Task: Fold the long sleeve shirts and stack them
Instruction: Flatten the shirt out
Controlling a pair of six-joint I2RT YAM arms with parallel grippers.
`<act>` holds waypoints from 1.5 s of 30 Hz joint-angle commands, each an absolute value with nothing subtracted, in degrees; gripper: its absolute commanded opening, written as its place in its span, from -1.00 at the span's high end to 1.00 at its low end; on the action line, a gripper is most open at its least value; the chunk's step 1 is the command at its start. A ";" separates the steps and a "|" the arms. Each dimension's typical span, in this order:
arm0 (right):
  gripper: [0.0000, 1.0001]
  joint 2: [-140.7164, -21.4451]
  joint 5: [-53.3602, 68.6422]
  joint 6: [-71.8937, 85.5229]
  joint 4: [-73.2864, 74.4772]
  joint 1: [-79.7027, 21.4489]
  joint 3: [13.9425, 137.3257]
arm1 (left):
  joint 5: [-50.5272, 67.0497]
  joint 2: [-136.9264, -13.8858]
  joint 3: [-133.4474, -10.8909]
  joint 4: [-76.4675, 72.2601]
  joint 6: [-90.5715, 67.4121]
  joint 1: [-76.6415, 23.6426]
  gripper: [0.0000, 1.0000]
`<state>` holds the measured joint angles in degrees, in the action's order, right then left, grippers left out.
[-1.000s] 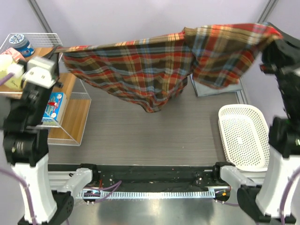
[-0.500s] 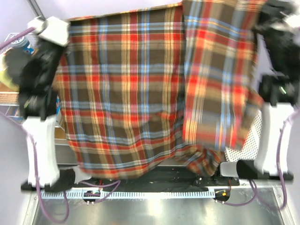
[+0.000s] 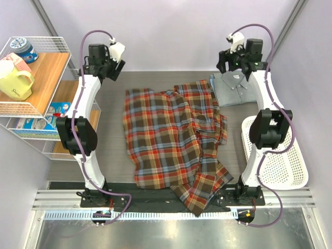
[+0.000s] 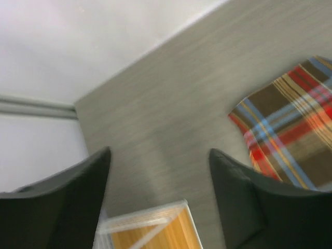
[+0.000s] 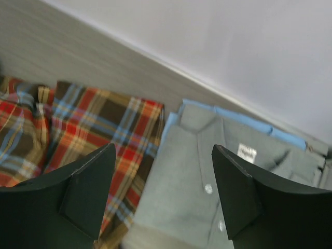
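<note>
The plaid long sleeve shirt lies spread out on the table, its lower hem bunched and reaching the near rail. A corner of it shows in the left wrist view. The grey-blue long sleeve shirt lies folded at the back right, collar up; the plaid shirt's edge lies right beside the grey-blue shirt. My left gripper hangs open over bare table by the back left corner, holding nothing. My right gripper is open above the grey-blue shirt, empty.
A white mesh basket stands at the right beside the right arm. A wire and wood shelf rack at the left carries a yellow mug and a blue tin; the rack's corner shows under my left gripper.
The plaid shirt was held up in the air between both grippers; now it lies flat on the table. Both grippers have opened and let go, with the arms stretched toward the back.
</note>
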<state>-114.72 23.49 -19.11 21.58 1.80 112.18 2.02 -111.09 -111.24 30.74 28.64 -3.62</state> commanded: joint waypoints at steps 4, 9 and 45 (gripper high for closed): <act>-0.58 -100.73 28.29 -23.47 41.74 2.38 107.16 | 11.94 -102.32 -107.51 50.26 29.79 -5.62 -0.64; -0.39 -97.21 31.02 -21.71 46.92 0.44 93.29 | 18.53 -98.88 -93.13 56.25 30.15 -11.15 -0.63; 0.24 -105.38 16.17 -23.37 43.51 -7.55 78.93 | 11.95 -102.13 -81.23 60.03 40.34 -10.37 -0.53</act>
